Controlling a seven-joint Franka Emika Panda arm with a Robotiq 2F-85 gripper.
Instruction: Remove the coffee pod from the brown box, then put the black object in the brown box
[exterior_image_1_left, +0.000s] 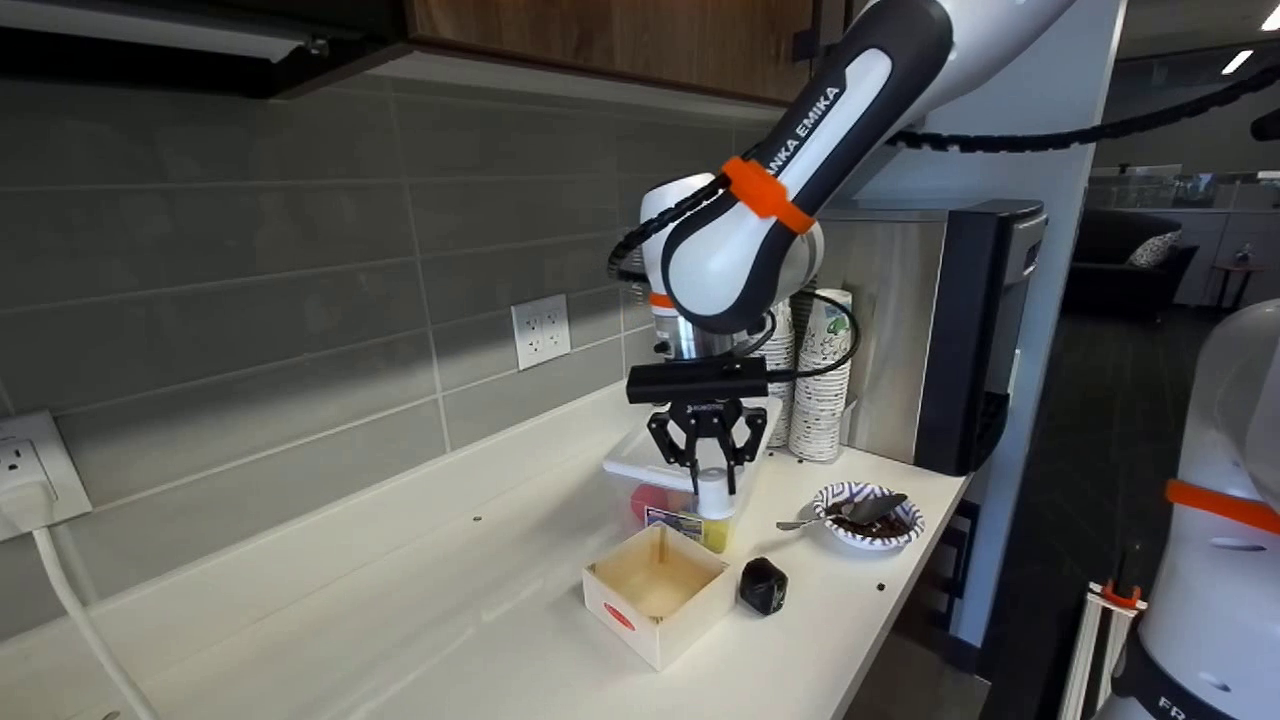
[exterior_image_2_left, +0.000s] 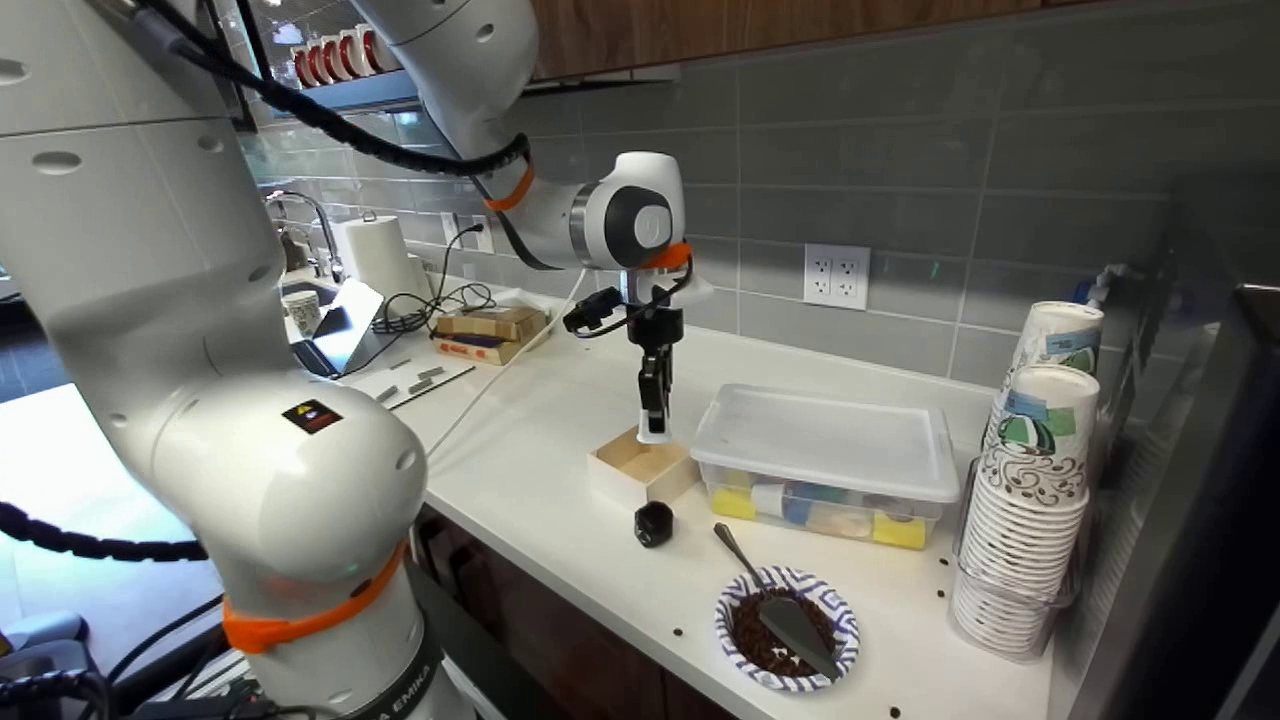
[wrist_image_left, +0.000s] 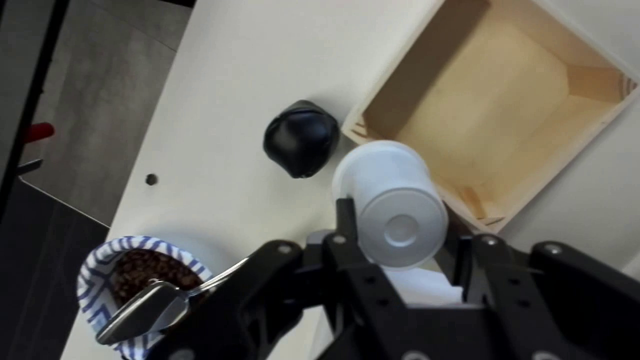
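Note:
My gripper (exterior_image_1_left: 713, 478) is shut on the pale coffee pod (exterior_image_1_left: 714, 497) and holds it in the air, above and beside the box. In the wrist view the pod (wrist_image_left: 400, 230) sits between the fingers, tilted. The brown box (exterior_image_1_left: 655, 582) stands open on the counter with nothing visible inside; its inside also shows in the wrist view (wrist_image_left: 485, 95). The black object (exterior_image_1_left: 764, 586) lies on the counter close beside a box corner; it also shows in an exterior view (exterior_image_2_left: 654, 524) and in the wrist view (wrist_image_left: 301, 139).
A clear tub with a white lid (exterior_image_2_left: 820, 440) stands close behind the box. A patterned bowl (exterior_image_2_left: 728, 640) holds brown beans and a metal scoop. Stacks of paper cups (exterior_image_2_left: 1020, 540) stand near a steel machine (exterior_image_1_left: 880, 330). The tiled wall backs the counter.

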